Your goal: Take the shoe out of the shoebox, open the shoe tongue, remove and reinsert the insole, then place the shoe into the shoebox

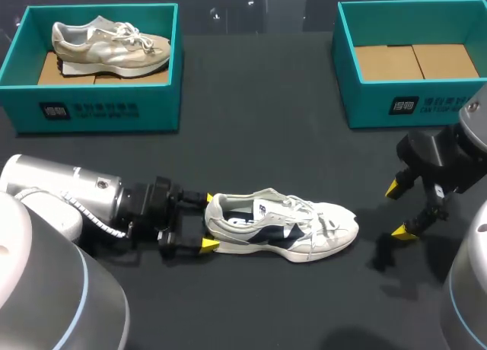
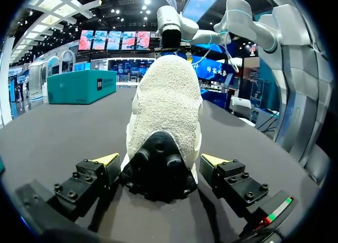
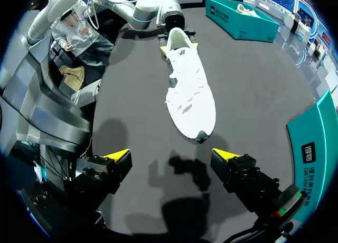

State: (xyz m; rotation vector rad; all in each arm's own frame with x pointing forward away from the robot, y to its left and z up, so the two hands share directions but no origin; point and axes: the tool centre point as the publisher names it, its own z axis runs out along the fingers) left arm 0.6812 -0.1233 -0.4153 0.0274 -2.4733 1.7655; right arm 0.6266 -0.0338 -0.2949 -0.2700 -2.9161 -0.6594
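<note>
Shoe (image 1: 285, 227) heel-first within left pincer (image 1: 208, 221)

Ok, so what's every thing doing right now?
White shoe: out of the box, standing on its sole on the table.
Left gripper: jaws open, one on each side of the heel.
Right gripper: jaws open, empty, past the toe.
Left shoebox: open, with the beige shoe inside.
Right shoebox: open, empty.

A dark, matte table (image 1: 251, 99) spans the whole scene.
</note>
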